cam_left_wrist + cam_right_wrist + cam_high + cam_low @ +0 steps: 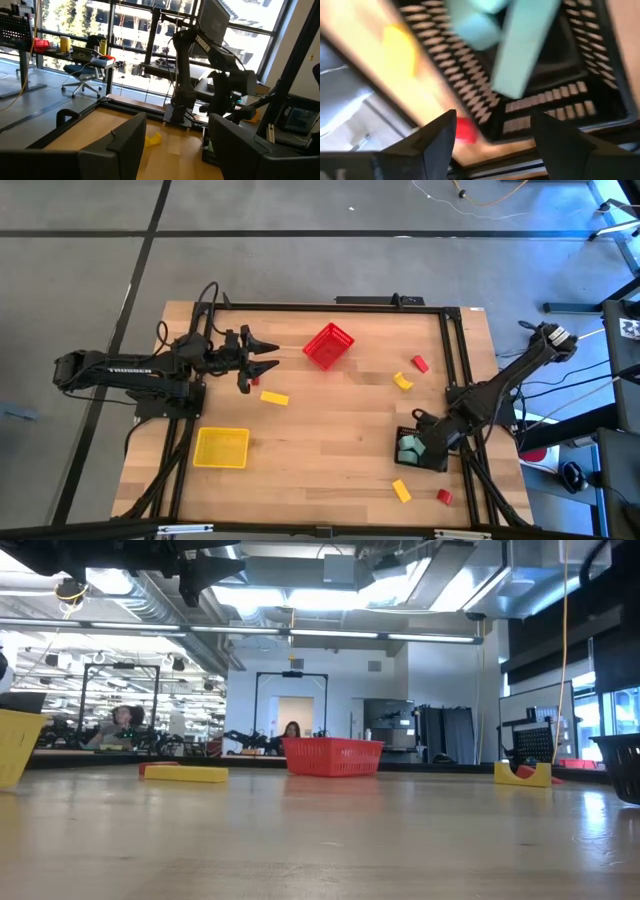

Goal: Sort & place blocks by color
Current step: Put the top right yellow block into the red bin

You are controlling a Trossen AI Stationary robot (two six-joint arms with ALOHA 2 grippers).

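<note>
- the right gripper (422, 442) hangs over the black bin (438, 464) near the worktop's right edge, toward the near right corner; in the right wrist view its two dark fingers (440, 135) stand apart with nothing between them, the bin's slotted floor below.
- mint green blocks (410, 448) lie inside the black bin; the right wrist view shows a long mint piece (525, 45) lying against another one.
- the left gripper (262, 354) is held above the worktop's left half, pointing toward the red bin (329, 346); its fingers (120, 145) are spread and empty.
- a yellow block (274, 398) lies just past the left gripper, with a small red block (254, 381) beside it.
- the red bin sits near the far edge, around the middle.
- the yellow bin (222, 447) sits near the left edge, toward the near side.
- a red block (420, 363) and a yellow block (402, 381) lie close together right of the red bin.
- another yellow block (401, 491) and red block (444, 496) lie near the near right corner, just outside the black bin.
</note>
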